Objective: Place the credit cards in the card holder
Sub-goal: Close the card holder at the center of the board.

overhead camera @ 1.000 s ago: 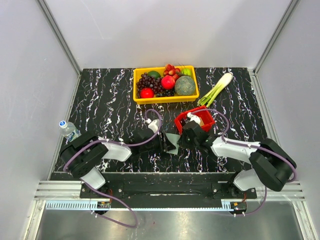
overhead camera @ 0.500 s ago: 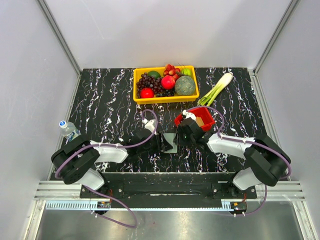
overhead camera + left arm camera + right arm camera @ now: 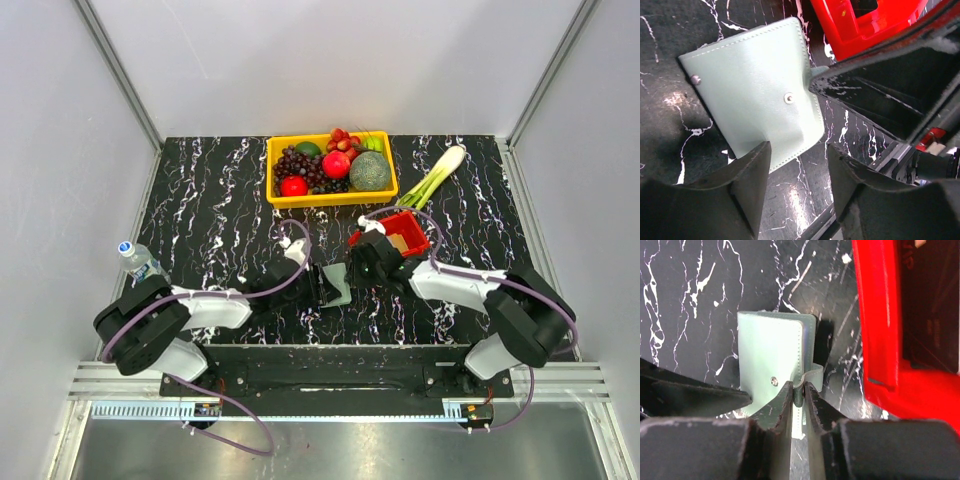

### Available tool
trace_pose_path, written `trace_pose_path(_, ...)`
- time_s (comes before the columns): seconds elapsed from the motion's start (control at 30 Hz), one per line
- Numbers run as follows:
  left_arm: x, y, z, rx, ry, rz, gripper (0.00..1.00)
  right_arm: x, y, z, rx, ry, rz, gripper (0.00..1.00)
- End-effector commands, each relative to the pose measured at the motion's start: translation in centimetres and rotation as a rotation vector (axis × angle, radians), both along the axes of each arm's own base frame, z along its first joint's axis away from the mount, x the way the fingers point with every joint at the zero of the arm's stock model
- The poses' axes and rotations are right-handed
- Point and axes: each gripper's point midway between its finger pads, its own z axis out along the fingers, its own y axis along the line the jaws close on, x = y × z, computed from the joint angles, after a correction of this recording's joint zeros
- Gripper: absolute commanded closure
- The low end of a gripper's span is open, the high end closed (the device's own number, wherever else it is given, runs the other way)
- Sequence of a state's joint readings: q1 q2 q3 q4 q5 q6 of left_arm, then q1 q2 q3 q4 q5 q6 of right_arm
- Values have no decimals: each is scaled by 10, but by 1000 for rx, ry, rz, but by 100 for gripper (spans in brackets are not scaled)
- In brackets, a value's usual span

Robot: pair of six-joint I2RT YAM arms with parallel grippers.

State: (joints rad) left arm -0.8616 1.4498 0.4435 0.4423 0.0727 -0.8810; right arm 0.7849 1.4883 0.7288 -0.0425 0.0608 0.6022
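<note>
From above, the card holder (image 3: pixel 338 287) lies on the tabletop (image 3: pixel 200 220) between the left hand (image 3: pixel 320 287) and the right hand (image 3: pixel 358 272), with a red basket (image 3: pixel 415 228) just beyond the right hand. In the left wrist view, the left hand is spread, and the holder lies flat just ahead of its fingertips, its near edge at their mouth, probably so it can be steadied. In the right wrist view, the right hand is pressed together on the holder's small closing strap (image 3: pixel 812 374), right between its fingertips, likely to pull the flap open for the cards, which I cannot make out.
</note>
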Motion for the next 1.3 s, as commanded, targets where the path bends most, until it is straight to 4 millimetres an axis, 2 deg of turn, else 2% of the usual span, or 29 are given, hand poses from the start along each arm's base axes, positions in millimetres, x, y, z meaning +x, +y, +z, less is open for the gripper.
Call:
trace_pose_path(0.0,8,8,16,-1,-65,46,44,12,24,8,16,-20,70,82)
trace_pose_path(0.13,14,27,18,82,-100,104,41,19,37,14,5,-43,148,85)
trace_pose_path(0.2,18,40,22,127,-122,148,36,18,46,13,-9,-51,251,85)
trace_pose_path(0.37,29,78,25,207,-152,256,25,25,44,4,-111,-59,330,86)
trace_pose_path(0.4,34,88,22,210,-146,282,25,25,44,3,-122,-60,339,86)
trace_pose_path(0.47,37,94,15,200,-126,268,25,24,44,2,-129,-59,358,83)
trace_pose_path(0.53,40,93,9,186,-111,246,29,22,44,3,-118,-56,355,81)
trace_pose_path(0.7,47,73,3,164,-89,181,39,19,51,9,-61,-50,345,77)
trace_pose_path(0.77,47,67,3,146,-90,167,41,19,52,10,-50,-48,341,75)
trace_pose_path(0.97,46,66,-11,203,-55,153,42,19,53,17,-35,-54,334,72)
trace_pose_path(1.27,42,68,-21,258,-35,147,46,25,39,31,-63,-104,295,69)
